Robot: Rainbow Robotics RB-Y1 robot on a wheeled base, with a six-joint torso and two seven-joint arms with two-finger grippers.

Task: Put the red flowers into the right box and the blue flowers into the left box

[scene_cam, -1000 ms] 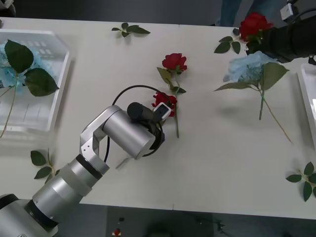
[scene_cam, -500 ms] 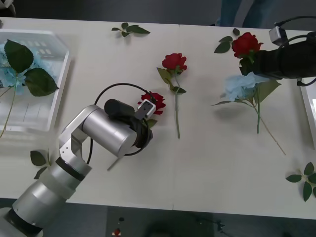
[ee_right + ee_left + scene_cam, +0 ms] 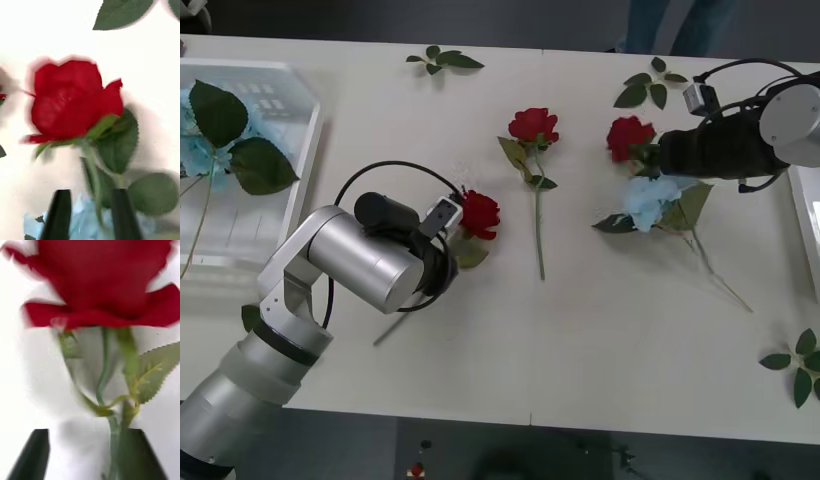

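My left gripper (image 3: 452, 218) is open around the stem of a red flower (image 3: 480, 213), just above the table left of centre; in the left wrist view the bloom (image 3: 101, 277) hangs ahead of the black fingers (image 3: 142, 453). At the back right, my right gripper (image 3: 658, 152) is open around another red flower (image 3: 630, 137) (image 3: 71, 101). A blue flower (image 3: 650, 198) (image 3: 78, 221) lies right under it. A third red flower (image 3: 533, 125) lies in the middle. The left box (image 3: 298, 190) holds blue flowers (image 3: 195, 150). The right box (image 3: 802, 200) shows its rim at the right edge.
Loose green leaf sprigs lie at the back (image 3: 442, 58), behind the right gripper (image 3: 650, 88), at the front right (image 3: 800, 365) and beside the left arm (image 3: 250, 320). The table's front middle is bare.
My left arm has drawn back to the left with its red flower. The right arm has come leftward and nearer with its red flower. The blue flower under it has shifted the same way.
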